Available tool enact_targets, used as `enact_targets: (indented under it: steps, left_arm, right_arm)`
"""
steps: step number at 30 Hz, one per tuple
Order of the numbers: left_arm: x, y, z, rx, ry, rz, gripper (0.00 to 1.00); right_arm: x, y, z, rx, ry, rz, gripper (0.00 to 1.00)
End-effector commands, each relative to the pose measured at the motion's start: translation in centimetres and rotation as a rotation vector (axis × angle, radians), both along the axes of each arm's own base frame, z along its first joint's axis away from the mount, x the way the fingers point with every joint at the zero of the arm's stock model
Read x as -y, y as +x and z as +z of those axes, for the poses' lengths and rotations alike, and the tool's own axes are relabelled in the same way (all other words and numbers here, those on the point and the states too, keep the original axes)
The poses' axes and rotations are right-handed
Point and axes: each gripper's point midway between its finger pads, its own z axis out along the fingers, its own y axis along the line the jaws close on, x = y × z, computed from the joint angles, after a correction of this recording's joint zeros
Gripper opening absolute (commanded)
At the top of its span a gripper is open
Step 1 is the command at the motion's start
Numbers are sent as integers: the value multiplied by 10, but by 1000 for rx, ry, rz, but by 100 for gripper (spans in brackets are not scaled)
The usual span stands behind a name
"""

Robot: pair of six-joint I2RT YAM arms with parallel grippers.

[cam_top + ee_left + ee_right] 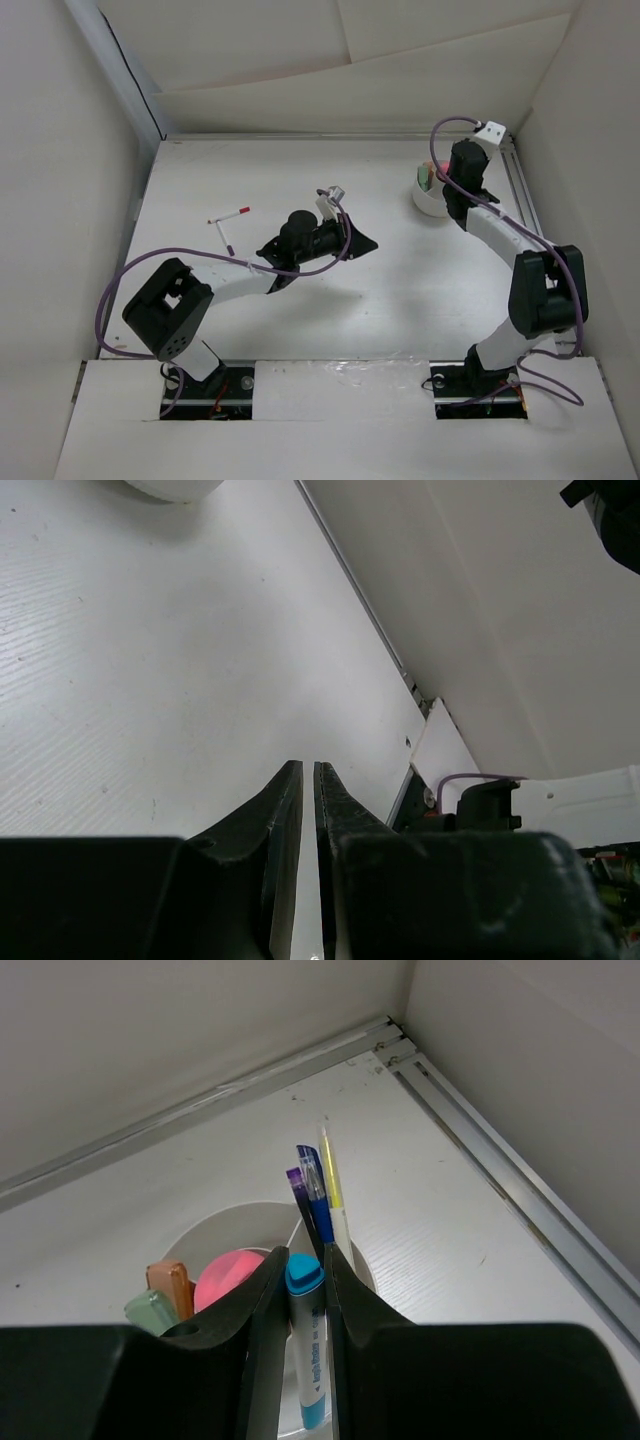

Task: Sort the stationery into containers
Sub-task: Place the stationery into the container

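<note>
My right gripper (305, 1253) is shut on a blue marker (307, 1360) and holds it upright over the white cup (225, 1222). The cup holds a pink-capped item (228, 1275), an orange marker (170, 1285), a green marker (150, 1310) and thin blue, purple and yellow-white pens (322, 1195). In the top view the cup (428, 200) stands at the far right under the right wrist (465, 175). A thin white pen with a red tip (230, 214) and a thin white pen (227, 238) lie at the left. My left gripper (362, 242) is shut and empty above mid-table; its fingers (285, 810) nearly touch.
White walls enclose the table on three sides. A metal rail (520, 1195) runs along the right edge close to the cup, and another along the back (200, 1105). The cup's base shows at the top of the left wrist view (170, 488).
</note>
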Motion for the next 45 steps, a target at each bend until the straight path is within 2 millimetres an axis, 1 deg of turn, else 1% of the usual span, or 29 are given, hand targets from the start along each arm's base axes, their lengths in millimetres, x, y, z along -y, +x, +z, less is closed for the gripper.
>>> enact_targets:
  steps: [1, 3, 6, 7, 11, 13, 14, 17, 18, 20, 21, 22, 23, 24, 25, 26, 27, 28, 29, 30, 32, 33, 34, 35, 37, 38, 40, 42, 45]
  left_arm:
    - [-3, 2, 24, 73, -50, -1, 7]
    - [-4, 3, 21, 76, -39, 8, 7]
    - [-5, 6, 19, 70, -29, 30, 7]
    - [-6, 8, 19, 71, -28, 39, 7]
    - [-7, 11, 19, 73, -25, 58, 7]
    - [-8, 14, 18, 74, -24, 72, 7]
    - [-9, 15, 18, 75, -23, 81, 7]
    - [-13, 20, 16, 68, -8, 117, 7]
    - [-14, 21, 14, 61, 2, 128, 8]
    - [-19, 24, 16, 61, 10, 161, 8]
    - [-20, 25, 12, 50, 26, 172, 10]
    - [-21, 29, 21, 56, 8, 197, 10]
    - [-27, 33, 22, 54, 13, 220, 13]
    - [-30, 33, 20, 35, 23, 240, 15]
    - [-33, 36, 16, 27, 38, 262, 16]
    - [-40, 41, 24, 28, 28, 311, 20]
    - [-43, 43, 24, 16, 29, 341, 22]
    - [-49, 44, 19, 4, 53, 367, 24]
    - [-55, 50, 20, -4, 56, 419, 26]
    - [-59, 51, 20, -12, 58, 443, 28]
    - [-66, 52, 17, -30, 75, 478, 33]
    - [-71, 55, 21, -23, 74, 508, 34]
    - [-73, 55, 24, -29, 65, 522, 34]
    - [-79, 58, 19, -38, 85, 543, 35]
    - [-88, 60, 21, -41, 88, 591, 35]
    - [-90, 62, 20, -46, 104, 607, 35]
    - [-98, 65, 20, -51, 111, 652, 36]
    - [-106, 63, 22, -58, 116, 681, 36]
    - [-125, 65, 16, -62, 171, 761, 36]
  right_arm:
    - [6, 15, 13, 63, 7, -38, 9]
    - [7, 17, 3, 45, 9, -49, 9]
    - [11, 18, 5, 56, 11, -58, 9]
    - [11, 16, 0, 50, 17, -59, 9]
    - [9, 18, 2, 60, 20, -50, 11]
    - [8, 16, 1, 56, 22, -40, 18]
    - [4, 13, 1, 61, 31, -33, 30]
    - [-1, 1, 6, 78, 43, -36, 48]
    - [-1, -2, 7, 85, 52, -38, 57]
    - [-2, -8, 9, 83, 55, -24, 66]
    - [-2, -12, 15, 91, 65, -26, 70]
    - [-3, -14, 18, 90, 68, -16, 71]
    - [-10, -15, 22, 97, 81, 7, 71]
    - [-11, -20, 34, 118, 88, 21, 71]
    - [-12, -24, 32, 108, 96, 30, 71]
    - [-23, -27, 41, 126, 101, 56, 72]
    - [-29, -31, 39, 116, 103, 79, 72]
    - [-29, -38, 48, 136, 109, 92, 72]
    - [-45, -40, 51, 134, 118, 149, 72]
    - [-51, -44, 47, 120, 120, 177, 72]
    - [-63, -53, 49, 119, 129, 232, 68]
    - [-78, -55, 53, 125, 137, 284, 66]
    - [-85, -59, 47, 107, 138, 309, 63]
    - [-93, -61, 50, 113, 143, 336, 54]
    - [-113, -66, 41, 67, 142, 417, 43]
    - [-116, -66, 41, 65, 146, 438, 29]
    - [-138, -71, 38, 48, 156, 517, 15]
    - [-150, -70, 29, 20, 161, 561, 0]
    - [-167, -72, 23, -20, 157, 619, 0]
